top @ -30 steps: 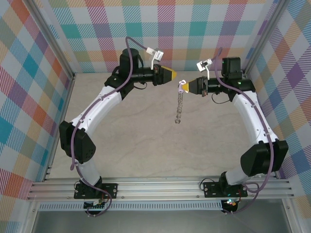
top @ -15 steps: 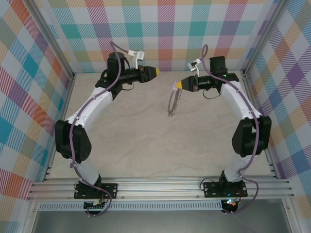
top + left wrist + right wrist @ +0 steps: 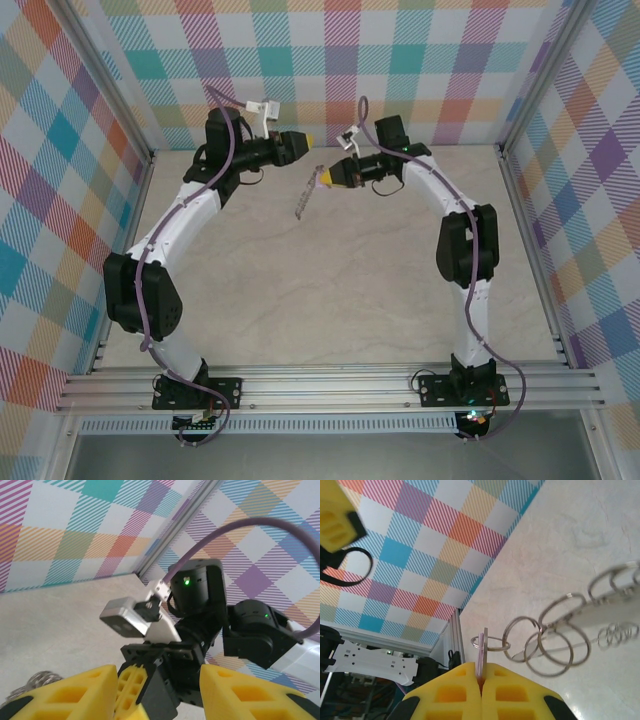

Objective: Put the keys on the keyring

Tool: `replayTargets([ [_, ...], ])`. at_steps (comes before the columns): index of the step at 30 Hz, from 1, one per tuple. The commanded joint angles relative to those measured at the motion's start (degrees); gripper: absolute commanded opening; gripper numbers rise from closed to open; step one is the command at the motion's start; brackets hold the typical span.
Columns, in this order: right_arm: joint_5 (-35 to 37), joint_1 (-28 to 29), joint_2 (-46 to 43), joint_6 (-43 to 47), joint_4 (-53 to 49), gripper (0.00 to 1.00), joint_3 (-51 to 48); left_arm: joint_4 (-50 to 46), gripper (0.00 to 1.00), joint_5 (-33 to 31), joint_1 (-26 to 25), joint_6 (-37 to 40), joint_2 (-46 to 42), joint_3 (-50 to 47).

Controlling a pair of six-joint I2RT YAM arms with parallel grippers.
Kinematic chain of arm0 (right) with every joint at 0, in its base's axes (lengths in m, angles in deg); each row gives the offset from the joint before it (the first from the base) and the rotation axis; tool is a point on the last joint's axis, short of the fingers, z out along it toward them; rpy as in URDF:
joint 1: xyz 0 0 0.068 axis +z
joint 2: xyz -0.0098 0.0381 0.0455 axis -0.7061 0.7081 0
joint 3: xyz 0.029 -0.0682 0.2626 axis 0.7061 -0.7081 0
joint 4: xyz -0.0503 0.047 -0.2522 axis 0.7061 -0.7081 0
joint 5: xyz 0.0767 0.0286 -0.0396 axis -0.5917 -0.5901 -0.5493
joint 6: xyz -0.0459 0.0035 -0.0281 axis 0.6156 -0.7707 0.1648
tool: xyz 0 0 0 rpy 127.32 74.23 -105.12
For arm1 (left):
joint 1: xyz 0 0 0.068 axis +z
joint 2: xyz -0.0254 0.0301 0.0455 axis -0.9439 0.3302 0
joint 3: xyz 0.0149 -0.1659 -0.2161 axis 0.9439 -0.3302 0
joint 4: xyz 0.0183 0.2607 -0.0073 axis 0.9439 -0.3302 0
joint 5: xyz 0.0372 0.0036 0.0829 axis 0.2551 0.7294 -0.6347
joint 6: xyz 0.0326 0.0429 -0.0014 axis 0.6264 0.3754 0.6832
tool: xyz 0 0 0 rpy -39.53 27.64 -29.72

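Lilac key (image 3: 481, 649) (keyring (image 3: 303, 200) dangling, apparently threaded) is kept pinched by right gripper (image 3: 481, 672), carried far-left; left gripper (image 3: 157, 682) parted, empty.

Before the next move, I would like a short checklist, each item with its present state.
1. Right gripper shut on the key: ok.
2. Keyring hanging below the key, off the table: ok.
3. Left gripper open, nothing between its fingers: ok.
4. Left gripper lined up with the keyring: not ok; the rings sit at the lower left edge of its wrist view.
5. Key fully threaded on the keyring: cannot tell; a small loop seems to pass through its head.
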Motion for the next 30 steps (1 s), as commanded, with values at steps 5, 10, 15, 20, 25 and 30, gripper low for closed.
replayTargets([
  [5,0.00,0.20,-2.50,-4.88,12.39,0.00,-18.89,4.28,0.47,-0.35,0.69,-3.20,-3.15,-3.47],
  [10,0.81,0.35,-5.74,-7.39,18.13,0.00,-29.65,4.67,0.48,-0.24,0.47,-3.69,-3.81,-4.66],
  [15,2.04,1.12,-7.10,-8.06,19.43,0.00,-35.70,4.54,0.48,-0.46,0.25,-3.91,-3.99,-5.18],
  [20,2.65,2.50,-7.10,-8.50,20.79,0.00,-40.12,4.50,0.48,-0.50,0.25,-3.95,-4.27,-5.97],
  [25,2.85,4.10,-7.11,-8.59,21.58,0.00,-43.47,4.45,0.48,-0.28,0.25,-3.98,-4.17,-6.36],
  [30,3.65,5.25,-10.57,-8.14,21.07,0.22,-47.70,4.37,0.48,-0.06,0.25,-3.93,-4.09,-6.32],
])
